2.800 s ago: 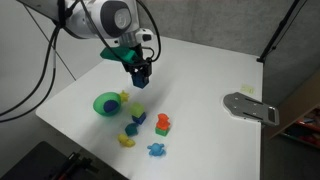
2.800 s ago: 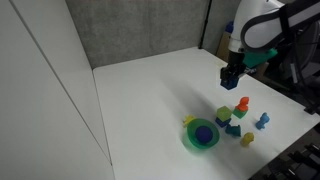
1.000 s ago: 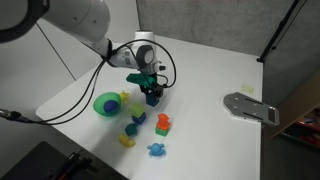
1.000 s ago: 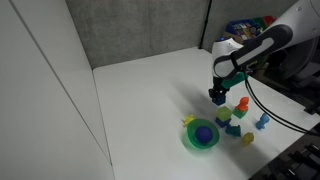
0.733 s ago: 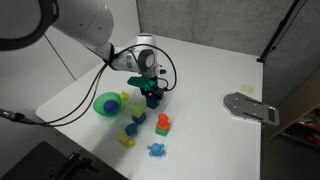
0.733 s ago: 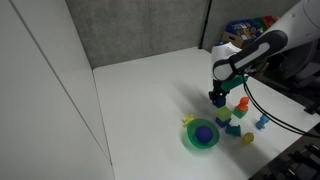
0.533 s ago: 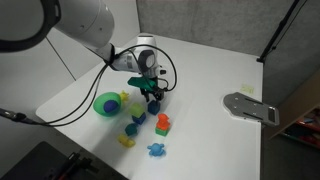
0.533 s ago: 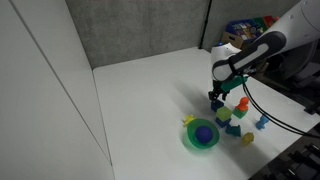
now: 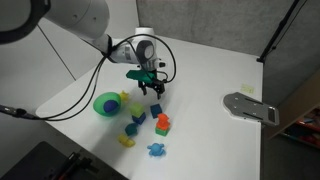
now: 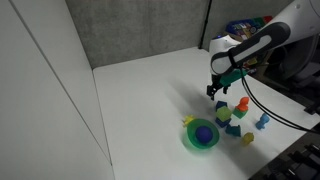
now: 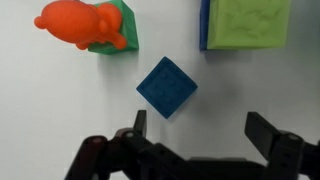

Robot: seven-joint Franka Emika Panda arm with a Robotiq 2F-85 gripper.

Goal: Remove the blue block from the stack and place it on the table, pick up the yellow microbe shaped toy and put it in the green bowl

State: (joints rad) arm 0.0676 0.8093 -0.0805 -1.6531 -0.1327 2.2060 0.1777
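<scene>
The dark blue block [image 11: 167,86] lies alone on the white table [image 9: 200,70], turned like a diamond in the wrist view. My gripper [image 11: 200,128] hangs just above it, open, with nothing between its fingers [image 11: 139,122]. In both exterior views the gripper [image 9: 150,86] [image 10: 221,86] hovers over the blue block [image 9: 152,100] [image 10: 218,98]. The green cube [image 11: 245,22] [image 9: 138,112] stands close by, a blue edge showing at its side. A yellow microbe shaped toy [image 9: 124,97] [image 10: 188,120] rests on the table against the green bowl [image 9: 105,103] [image 10: 203,133].
An orange toy on a green base [image 11: 85,25] [image 9: 163,123] stands beside the blue block. Nearer the table's front edge lie a small blue piece [image 9: 131,127], a second yellow toy [image 9: 125,140] and a light-blue spiky toy [image 9: 156,149]. A grey metal plate [image 9: 250,106] lies far off.
The jaws have opened and let go of the blue block, which now rests on the table. The gripper has risen a little above it.
</scene>
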